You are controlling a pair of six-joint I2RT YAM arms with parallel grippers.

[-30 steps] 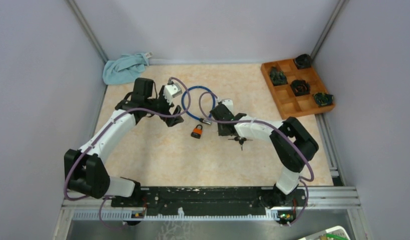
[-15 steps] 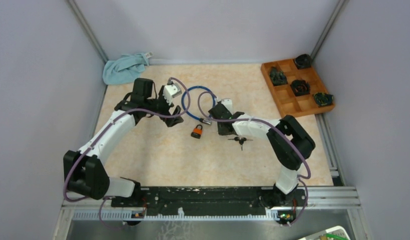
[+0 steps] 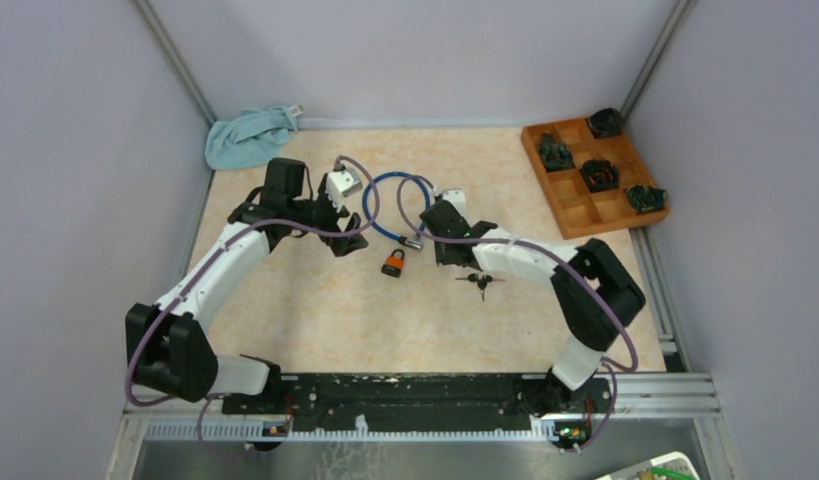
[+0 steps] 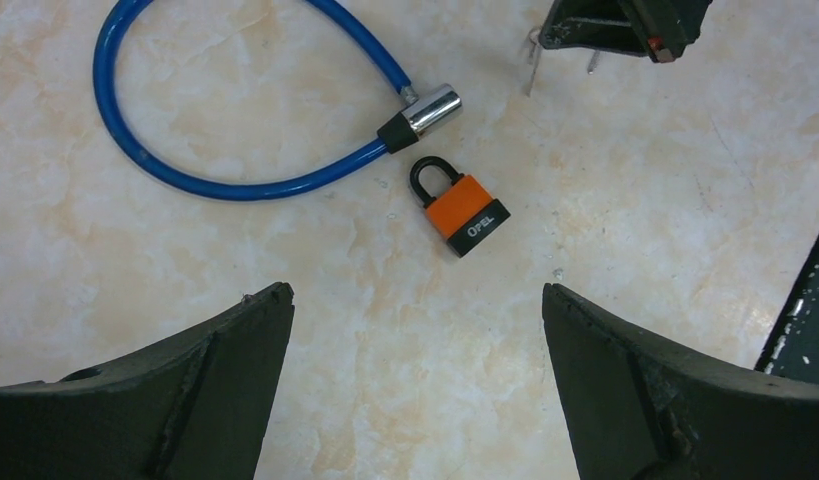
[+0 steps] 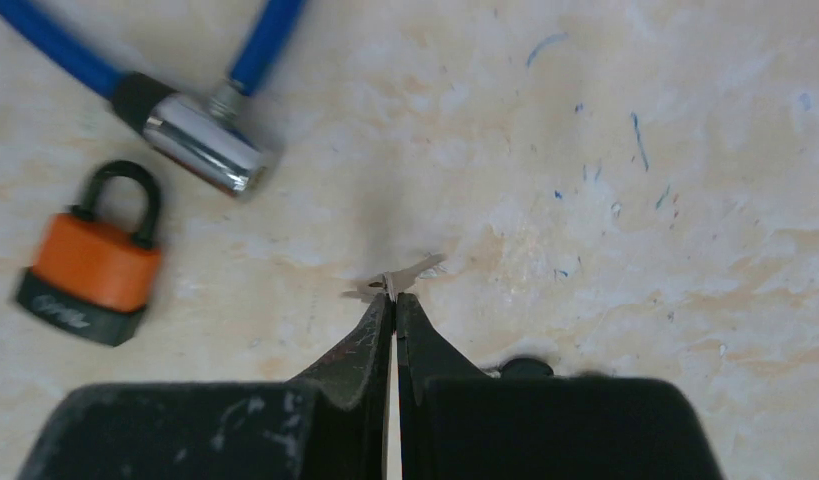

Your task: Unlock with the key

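An orange and black padlock (image 3: 393, 262) lies shut on the marble table, also in the left wrist view (image 4: 465, 208) and the right wrist view (image 5: 90, 265). My right gripper (image 3: 443, 250) is just right of it, low over the table, shut on a thin silver key ring with small keys (image 5: 390, 285). These keys hang below it in the left wrist view (image 4: 530, 62). My left gripper (image 4: 413, 295) is open and empty, hovering left of the padlock (image 3: 347, 238). A black-headed key bunch (image 3: 480, 283) lies on the table by the right arm.
A blue cable lock (image 3: 395, 177) with a chrome end (image 4: 432, 108) loops just behind the padlock. A light blue cloth (image 3: 247, 135) lies in the back left corner. A wooden compartment tray (image 3: 533, 150) with dark objects stands at the back right.
My right gripper has shifted slightly back and left, toward the cable lock's chrome end, and has closed. The left arm, the padlock and the black-headed keys have not moved.
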